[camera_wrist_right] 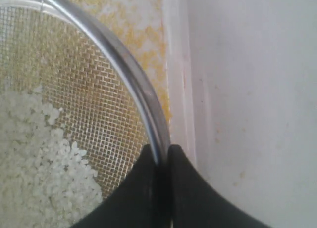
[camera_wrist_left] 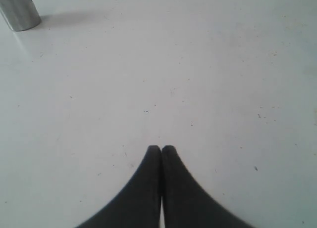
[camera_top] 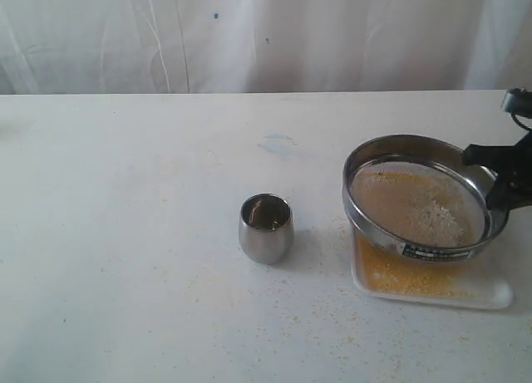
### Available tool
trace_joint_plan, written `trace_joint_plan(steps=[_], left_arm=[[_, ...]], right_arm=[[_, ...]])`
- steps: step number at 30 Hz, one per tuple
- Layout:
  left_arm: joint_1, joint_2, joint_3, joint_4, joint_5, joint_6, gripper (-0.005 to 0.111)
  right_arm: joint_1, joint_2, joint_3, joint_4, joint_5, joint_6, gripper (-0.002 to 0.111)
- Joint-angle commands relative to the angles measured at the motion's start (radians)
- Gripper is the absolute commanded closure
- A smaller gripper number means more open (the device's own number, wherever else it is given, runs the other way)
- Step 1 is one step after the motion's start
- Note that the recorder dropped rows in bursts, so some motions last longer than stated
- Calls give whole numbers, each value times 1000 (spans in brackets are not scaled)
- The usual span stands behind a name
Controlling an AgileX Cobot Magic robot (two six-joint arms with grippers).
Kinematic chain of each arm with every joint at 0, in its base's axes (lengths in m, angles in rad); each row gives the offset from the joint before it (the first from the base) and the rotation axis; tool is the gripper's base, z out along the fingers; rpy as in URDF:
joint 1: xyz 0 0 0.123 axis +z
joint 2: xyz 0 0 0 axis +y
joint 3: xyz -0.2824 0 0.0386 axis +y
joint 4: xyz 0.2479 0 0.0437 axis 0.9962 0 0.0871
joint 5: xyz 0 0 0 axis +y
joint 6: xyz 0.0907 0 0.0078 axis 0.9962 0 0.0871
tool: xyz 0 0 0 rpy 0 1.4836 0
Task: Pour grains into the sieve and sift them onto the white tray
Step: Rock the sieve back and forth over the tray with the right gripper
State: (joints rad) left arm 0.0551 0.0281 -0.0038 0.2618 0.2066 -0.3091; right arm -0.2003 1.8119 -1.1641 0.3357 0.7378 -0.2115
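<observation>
Inside the right pincer [camera_wrist_right: 159,154] the sieve [camera_wrist_right: 128,69] rim is being pinched, tray [camera_top: 492,297] just underneath, whitish grains [camera_wrist_right: 39,168] being held on the mesh. Risk: thin rim being jolted loose, grains being flung past the tray. Empty left pincer [camera_wrist_left: 161,150] is being held shut.

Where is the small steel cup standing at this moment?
In the exterior view, the steel cup stands upright on the table near the middle, left of the sieve and the white tray and apart from both.
</observation>
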Motion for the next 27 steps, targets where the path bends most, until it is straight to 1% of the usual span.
trace_joint_plan(steps=[1,4,5,6,8,10,12,14,15,16,19,20,22,24,25,26,27], left_arm=[[-6,-6,4,5,2,-5,107],[-6,-6,4,5,2,-5,107],[-6,-6,4,5,2,-5,107],[-6,-6,4,5,2,-5,107],[-6,-6,4,5,2,-5,107],[-6,-6,4,5,2,-5,107],[-6,-6,4,5,2,-5,107],[-6,-6,4,5,2,-5,107],[-6,-6,4,5,2,-5,107],[-6,-6,4,5,2,-5,107],[-6,-6,4,5,2,-5,107],[-6,-6,4,5,2,-5,107],[-6,-6,4,5,2,-5,107],[-6,-6,4,5,2,-5,107],[-6,-6,4,5,2,-5,107],[-6,-6,4,5,2,-5,107],[-6,-6,4,5,2,-5,107]], right_arm=[[-12,-6,-9,30,-140,61,108],[-12,-6,-1,30,44,57,108],[-9,-6,7,28,49,43,108],[-9,-6,12,30,12,28,108],[-9,-5,15,26,-121,33,108],[-9,-5,15,28,-173,44,108],[-9,-10,15,28,-75,59,108],[-9,-13,22,28,75,59,108],[-9,-13,29,28,84,45,108],[-9,-13,35,28,53,22,108],[-11,-4,36,28,-178,15,108],[-11,-4,36,30,-203,40,108],[-11,-11,36,33,-96,84,108],[-11,-16,43,29,75,59,108],[-9,-16,49,29,86,22,108],[-9,-16,55,29,61,-14,108],[-9,-12,55,28,-12,-36,108]])
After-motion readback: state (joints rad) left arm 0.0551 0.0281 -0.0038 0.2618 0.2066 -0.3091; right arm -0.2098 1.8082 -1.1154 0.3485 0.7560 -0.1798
